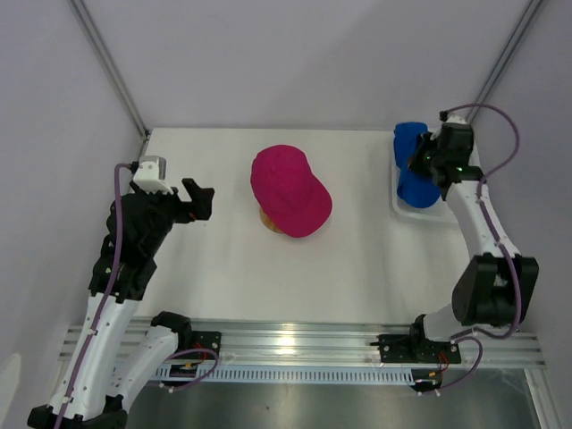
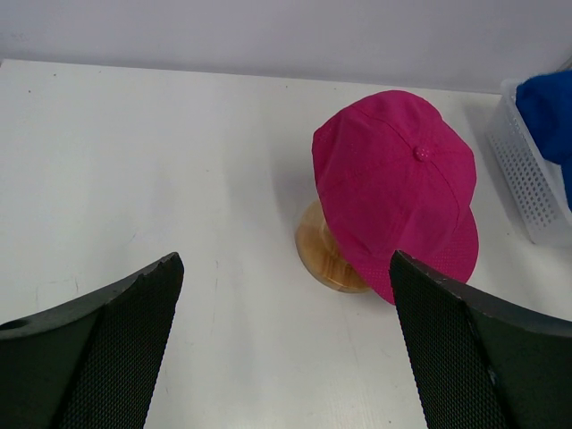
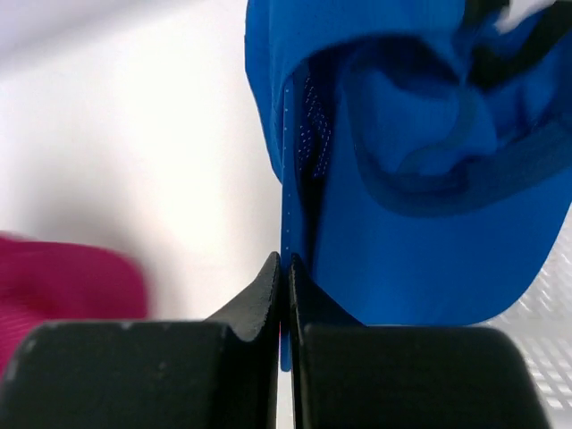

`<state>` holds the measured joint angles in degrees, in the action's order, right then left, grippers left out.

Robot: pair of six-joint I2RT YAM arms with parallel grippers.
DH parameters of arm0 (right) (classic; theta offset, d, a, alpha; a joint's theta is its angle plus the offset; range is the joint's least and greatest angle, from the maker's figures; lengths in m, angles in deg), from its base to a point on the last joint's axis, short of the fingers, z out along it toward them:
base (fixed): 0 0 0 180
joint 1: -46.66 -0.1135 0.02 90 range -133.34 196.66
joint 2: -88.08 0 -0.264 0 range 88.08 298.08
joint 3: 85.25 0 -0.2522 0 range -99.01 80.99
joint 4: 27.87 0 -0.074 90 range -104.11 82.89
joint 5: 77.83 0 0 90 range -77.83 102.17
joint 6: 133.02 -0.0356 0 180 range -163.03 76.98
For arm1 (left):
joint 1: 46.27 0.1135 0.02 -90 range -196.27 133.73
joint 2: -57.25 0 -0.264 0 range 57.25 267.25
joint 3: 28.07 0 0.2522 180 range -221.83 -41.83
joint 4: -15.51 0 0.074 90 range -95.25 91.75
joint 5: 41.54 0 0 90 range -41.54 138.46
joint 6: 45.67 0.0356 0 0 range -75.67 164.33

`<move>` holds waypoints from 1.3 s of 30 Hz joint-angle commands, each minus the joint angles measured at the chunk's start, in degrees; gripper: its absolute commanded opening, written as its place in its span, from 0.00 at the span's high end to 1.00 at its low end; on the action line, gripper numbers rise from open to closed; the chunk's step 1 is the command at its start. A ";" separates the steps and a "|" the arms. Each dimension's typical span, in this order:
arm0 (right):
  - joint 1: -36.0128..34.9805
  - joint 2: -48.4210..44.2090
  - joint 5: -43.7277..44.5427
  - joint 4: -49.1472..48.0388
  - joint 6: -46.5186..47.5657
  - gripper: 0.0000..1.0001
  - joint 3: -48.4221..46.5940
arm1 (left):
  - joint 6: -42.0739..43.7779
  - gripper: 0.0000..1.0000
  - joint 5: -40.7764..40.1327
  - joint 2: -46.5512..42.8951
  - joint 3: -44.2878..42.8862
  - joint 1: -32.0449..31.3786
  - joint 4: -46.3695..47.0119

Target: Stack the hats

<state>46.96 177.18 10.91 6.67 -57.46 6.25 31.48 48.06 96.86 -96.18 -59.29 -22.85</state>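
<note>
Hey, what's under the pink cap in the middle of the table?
A wooden stand. Only its rounded lower part shows beneath the pink cap, sitting on the table. The cap covers the stand's top, so that part cannot be seen.

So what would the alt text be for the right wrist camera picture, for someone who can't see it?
Two black jaws pinch the thin edge of a blue cap, whose hollow underside fills the upper right of the frame. A blurred pink cap shows at lower left, and a bit of white mesh basket at lower right.
</note>
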 commanded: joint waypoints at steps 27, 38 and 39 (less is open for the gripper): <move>0.60 -7.19 -50.84 -55.48 -47.87 1.00 -0.40 | 0.80 0.00 2.08 -2.35 -1.99 -0.26 0.69; -19.45 1.25 -58.23 -55.66 -54.20 1.00 -10.07 | 0.98 0.01 1.55 -2.17 -2.08 -0.26 0.61; -20.67 2.47 -58.85 -55.93 -54.82 1.00 -9.99 | 0.98 0.00 1.46 -2.35 -2.08 -0.26 0.61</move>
<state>28.40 177.75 -43.71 -44.21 -108.13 -1.22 31.44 49.72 94.68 -96.40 -59.29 -22.87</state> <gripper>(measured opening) 0.017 0.994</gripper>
